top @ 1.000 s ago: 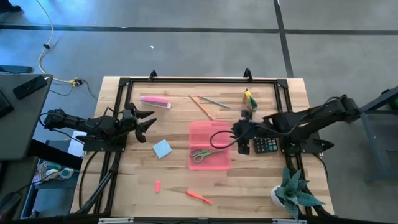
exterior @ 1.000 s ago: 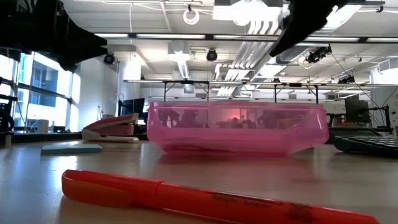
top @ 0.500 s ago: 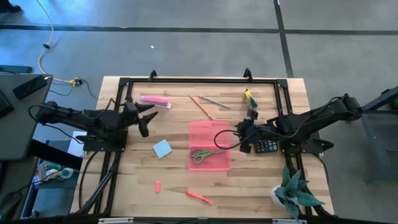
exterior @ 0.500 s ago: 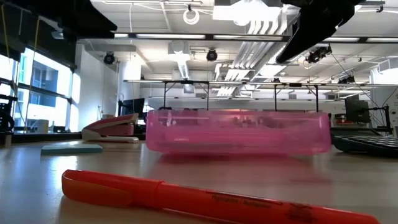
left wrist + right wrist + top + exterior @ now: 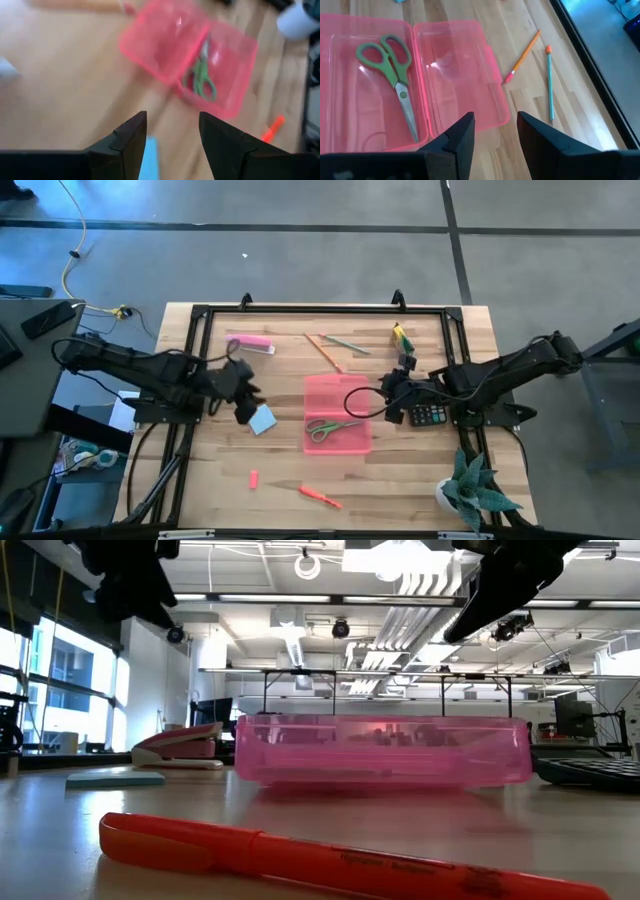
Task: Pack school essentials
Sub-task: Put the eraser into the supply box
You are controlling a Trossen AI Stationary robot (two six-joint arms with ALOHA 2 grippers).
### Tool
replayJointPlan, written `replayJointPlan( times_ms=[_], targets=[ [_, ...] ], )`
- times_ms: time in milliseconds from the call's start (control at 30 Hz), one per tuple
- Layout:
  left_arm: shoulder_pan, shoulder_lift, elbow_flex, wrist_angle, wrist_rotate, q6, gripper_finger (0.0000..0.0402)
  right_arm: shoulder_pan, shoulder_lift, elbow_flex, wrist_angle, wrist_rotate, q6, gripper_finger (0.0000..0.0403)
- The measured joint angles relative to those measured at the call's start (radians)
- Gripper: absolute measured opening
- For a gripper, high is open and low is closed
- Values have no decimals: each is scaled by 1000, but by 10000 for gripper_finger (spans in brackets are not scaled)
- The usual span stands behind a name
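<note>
An open pink box (image 5: 337, 412) lies flat mid-table with green-handled scissors (image 5: 335, 427) inside it. My left gripper (image 5: 245, 402) hovers open, tipped down, just left of the light-blue note pad (image 5: 262, 419), whose edge (image 5: 149, 160) shows between its fingers. My right gripper (image 5: 385, 395) stands open above the box's right edge (image 5: 485, 75). Two pencils (image 5: 322, 352) (image 5: 345, 343) lie beyond the box. An orange-red pen (image 5: 320, 496) and a tiny red piece (image 5: 254, 478) lie near the front edge. A yellow-green item (image 5: 401, 338) lies at the far right.
A black calculator (image 5: 428, 414) lies under my right arm. A pink bar (image 5: 250, 342) lies at the far left, and a potted plant (image 5: 470, 490) stands at the front right corner. A black frame (image 5: 320, 310) borders the table.
My left gripper has swung from the table's left edge toward the note pad, tipping from near level to pointing downward. In the low view the pink box still lies flat on the table.
</note>
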Motion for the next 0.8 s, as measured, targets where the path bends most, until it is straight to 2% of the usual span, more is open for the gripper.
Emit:
replayJointPlan(
  times_ms=[133, 333, 600, 800],
  targets=[
    [-55, 78, 0, 0, 47, -106, 170, 0, 0, 0, -13, -1, 9, 139],
    [-150, 150, 0, 1, 56, -260, 170, 0, 0, 0, -24, -1, 8, 139],
    [-246, 159, 4, 13, 94, -424, 170, 0, 0, 0, -57, -4, 41, 139],
    [-297, 157, 80, 13, 90, -482, 170, 0, 0, 0, -74, -5, 31, 139]
  ],
)
